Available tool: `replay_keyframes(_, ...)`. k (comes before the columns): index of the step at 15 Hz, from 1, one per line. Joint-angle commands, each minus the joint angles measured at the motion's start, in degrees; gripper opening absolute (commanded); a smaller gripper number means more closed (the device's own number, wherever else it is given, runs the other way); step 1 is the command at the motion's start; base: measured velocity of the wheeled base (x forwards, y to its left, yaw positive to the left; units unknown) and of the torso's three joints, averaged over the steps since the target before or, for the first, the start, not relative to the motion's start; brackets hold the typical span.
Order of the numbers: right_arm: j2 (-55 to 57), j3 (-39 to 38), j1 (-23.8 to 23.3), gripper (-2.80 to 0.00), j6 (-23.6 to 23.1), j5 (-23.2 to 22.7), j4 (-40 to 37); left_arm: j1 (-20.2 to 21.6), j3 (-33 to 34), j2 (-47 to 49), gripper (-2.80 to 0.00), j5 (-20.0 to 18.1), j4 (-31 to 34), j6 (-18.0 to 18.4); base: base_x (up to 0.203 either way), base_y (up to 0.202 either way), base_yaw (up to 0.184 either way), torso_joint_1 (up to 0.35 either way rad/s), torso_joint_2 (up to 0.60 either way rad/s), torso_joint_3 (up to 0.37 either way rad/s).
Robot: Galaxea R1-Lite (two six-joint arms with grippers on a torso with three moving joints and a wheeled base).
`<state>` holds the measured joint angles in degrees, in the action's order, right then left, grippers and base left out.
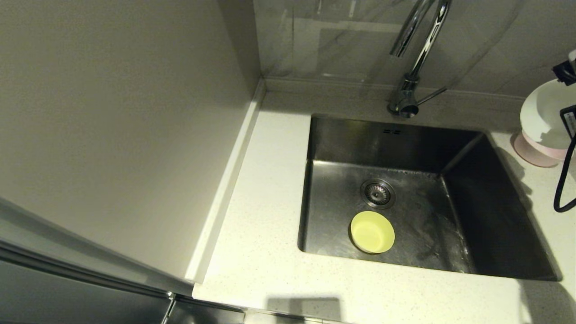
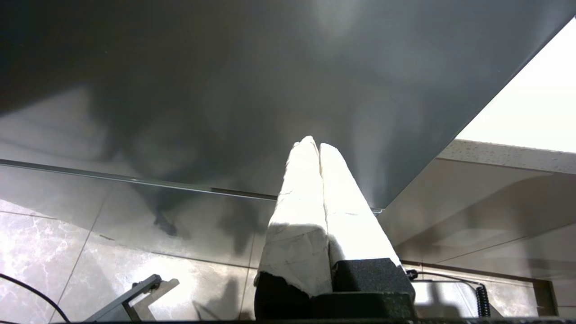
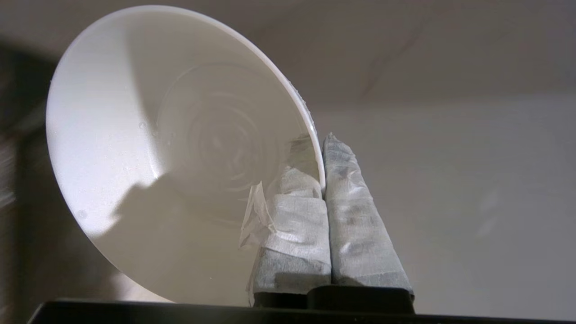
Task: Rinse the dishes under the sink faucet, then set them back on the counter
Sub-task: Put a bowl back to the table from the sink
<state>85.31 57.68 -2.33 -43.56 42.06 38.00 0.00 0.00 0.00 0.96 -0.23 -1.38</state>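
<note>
**White bowl held over the counter's right edge**

The right gripper (image 3: 323,189) has its two taped fingers pressed together on the rim of the white bowl (image 1: 542,114), one finger inside the bowl and one outside. The bowl is tilted, its open side facing the sink, and it hangs above the pink bowl (image 1: 535,155). The pink bowl sits on the counter (image 1: 265,252) just past the sink's right back corner. A black cable (image 1: 564,180) loops down beside both bowls.

The left gripper (image 2: 318,148) is parked low, away from the counter, in front of a dark cabinet face, with its taped fingers closed together on nothing.

The yellow bowl (image 1: 372,231) stands upright on the floor of the sink (image 1: 495,216), near the front wall and just in front of the drain (image 1: 377,193). The faucet (image 1: 416,54) rises from the back edge, its spout arching over the basin. The counter strip left of the sink and the sink floor right of the yellow bowl lie bare.
</note>
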Motion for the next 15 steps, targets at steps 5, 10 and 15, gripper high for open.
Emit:
replay_keyframes(5,-6.62,17.54,-2.24,-2.80,37.50,-3.19,-60.41,0.00,0.00,-0.09,-2.80,0.00,-0.03,-0.03,0.000,0.000,0.000,0.000,0.00,0.000)
replay_keyframes(10,-9.29,20.28,-11.72,-2.80,58.65,-16.37,-78.32,0.00,0.00,-0.09,-2.80,0.00,-0.03,-0.03,0.000,0.000,0.000,0.000,0.00,0.000)
replay_keyframes(15,-6.43,17.07,-13.05,-2.80,62.81,-18.74,-80.02,0.00,0.00,-0.09,-2.80,0.00,-0.03,-0.03,0.000,0.000,0.000,0.000,0.00,0.000)
